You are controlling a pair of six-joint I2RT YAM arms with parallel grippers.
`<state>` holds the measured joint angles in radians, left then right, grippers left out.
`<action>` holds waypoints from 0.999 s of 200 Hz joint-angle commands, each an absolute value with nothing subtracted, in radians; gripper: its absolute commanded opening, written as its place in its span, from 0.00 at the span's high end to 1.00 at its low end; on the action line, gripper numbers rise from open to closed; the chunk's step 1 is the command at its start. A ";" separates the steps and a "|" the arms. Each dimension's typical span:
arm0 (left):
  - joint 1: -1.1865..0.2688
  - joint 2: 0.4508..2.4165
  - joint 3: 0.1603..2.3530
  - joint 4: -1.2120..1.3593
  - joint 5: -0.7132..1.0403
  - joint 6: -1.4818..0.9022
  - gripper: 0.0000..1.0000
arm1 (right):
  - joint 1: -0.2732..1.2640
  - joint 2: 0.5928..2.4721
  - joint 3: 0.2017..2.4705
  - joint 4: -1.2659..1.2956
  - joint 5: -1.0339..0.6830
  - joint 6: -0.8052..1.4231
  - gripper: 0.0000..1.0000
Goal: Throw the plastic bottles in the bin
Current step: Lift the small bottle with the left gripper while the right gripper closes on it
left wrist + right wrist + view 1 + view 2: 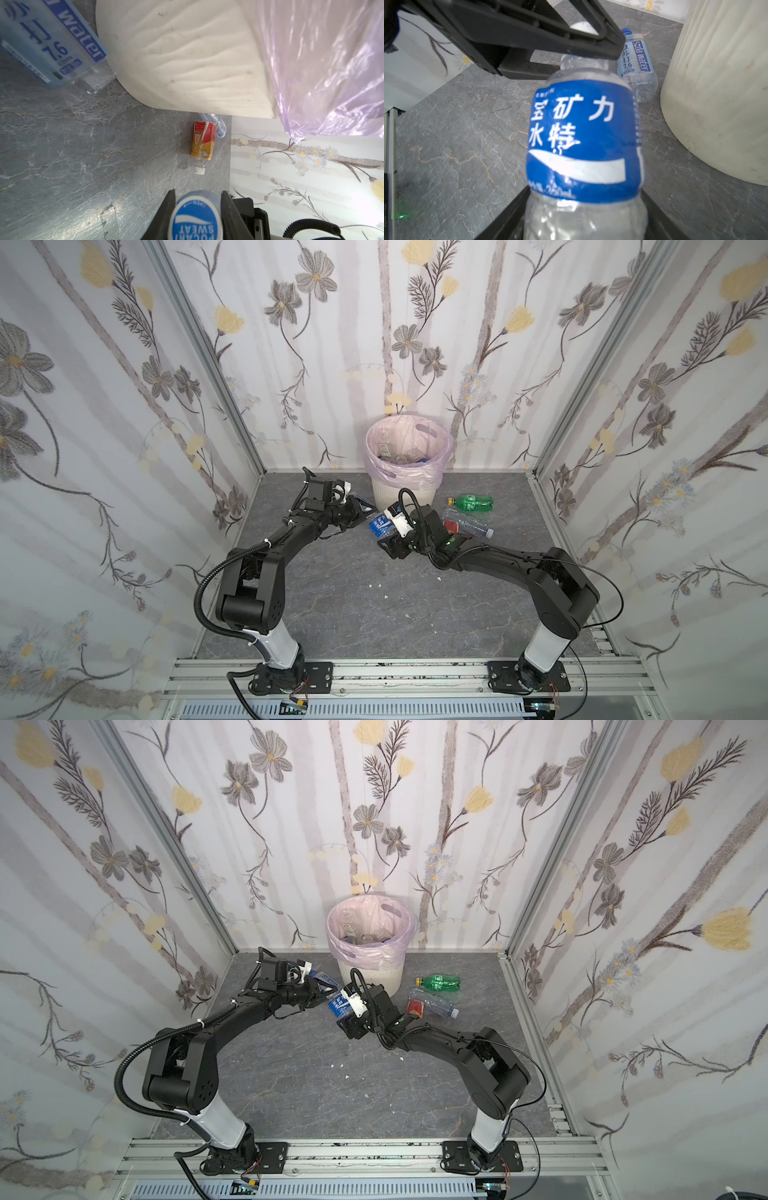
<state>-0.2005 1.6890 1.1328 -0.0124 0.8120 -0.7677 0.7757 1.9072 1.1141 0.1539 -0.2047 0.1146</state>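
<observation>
Pocari Sweat bottle (583, 141) likely light, crushable, slick: hold stiff cap (195, 216). Your left fingers (230, 212) clamp it; right fingers (508, 214) flank body, grip unclear.

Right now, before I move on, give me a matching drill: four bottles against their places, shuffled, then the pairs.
Bottles
1. green bottle
2. soda water bottle
3. blue-label bottle
4. red-label bottle

Places
A. cap in the left pincer, body in the right pincer
B. lying right of the bin, yellow cap towards it
C. lying by the bin's foot, left of it in both top views
D. lying right of the bin, partly hidden by the right arm in both top views

Pairs: 1-B, 2-C, 3-A, 4-D
</observation>
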 commanded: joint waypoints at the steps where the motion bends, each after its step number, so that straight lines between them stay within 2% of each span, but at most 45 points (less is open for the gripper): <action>1: -0.203 1.679 1.141 0.000 0.833 -0.775 0.72 | 0.779 1.895 1.112 0.199 -0.215 0.120 0.40; 18: -0.205 1.672 1.140 0.001 0.829 -0.779 0.68 | 0.779 1.883 1.108 0.193 -0.217 0.120 0.46; 43: -0.204 1.652 1.146 0.000 0.821 -0.785 0.53 | 0.779 1.863 1.105 0.179 -0.207 0.127 0.50; 128: -0.203 1.531 1.224 0.000 0.794 -0.809 0.01 | 0.764 1.752 1.188 0.035 -0.115 0.086 0.52; 200: -0.209 1.353 1.264 0.002 0.649 -0.685 0.00 | 0.655 1.693 1.452 -0.123 -0.017 -0.023 0.53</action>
